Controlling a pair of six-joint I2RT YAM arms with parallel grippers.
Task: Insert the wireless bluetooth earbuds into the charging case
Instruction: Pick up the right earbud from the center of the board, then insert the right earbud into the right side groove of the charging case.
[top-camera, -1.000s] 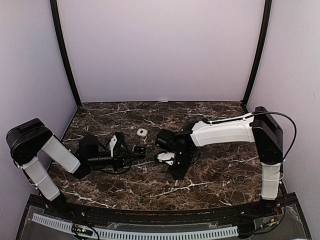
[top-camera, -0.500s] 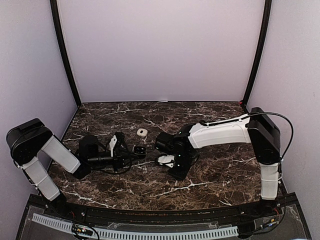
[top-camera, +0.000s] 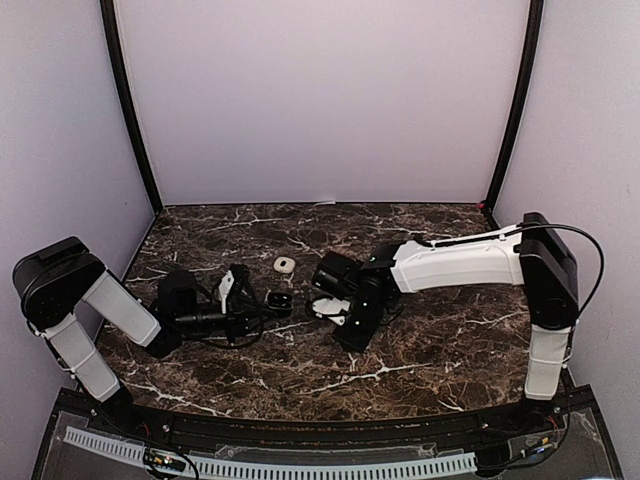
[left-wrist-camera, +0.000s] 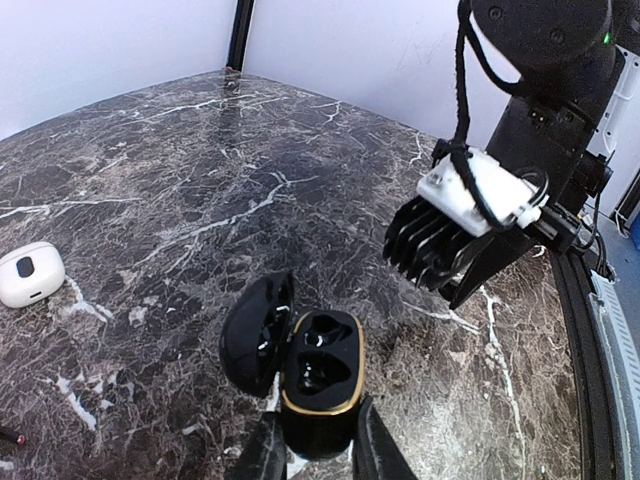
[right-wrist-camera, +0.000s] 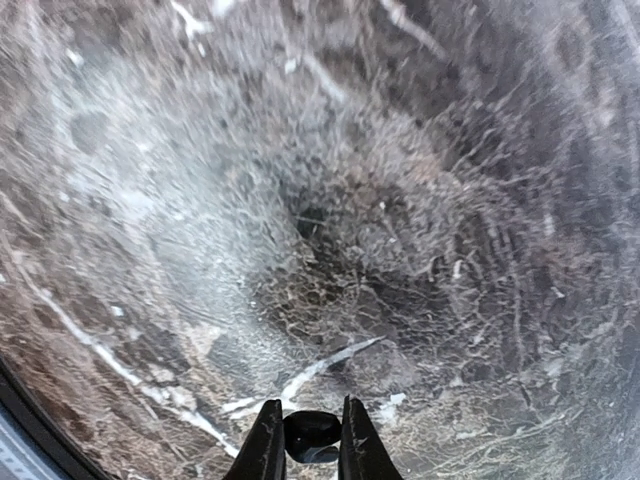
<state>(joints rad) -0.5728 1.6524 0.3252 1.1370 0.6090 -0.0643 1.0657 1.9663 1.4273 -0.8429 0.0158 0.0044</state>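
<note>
Top external: my left gripper (top-camera: 262, 304) and right gripper (top-camera: 322, 304) sit close together, with a white rounded object (top-camera: 284, 264) beyond them. Left wrist: the left gripper clamps the base of the open black charging case (left-wrist-camera: 318, 385), its lid hinged leftward. Right wrist: the right gripper pinches a small dark earbud (right-wrist-camera: 312, 433) at its tips, over the marble table (right-wrist-camera: 400, 200).

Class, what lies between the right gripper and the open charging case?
Only bare marble tabletop lies between right gripper and charging case, per the left wrist view.
</note>
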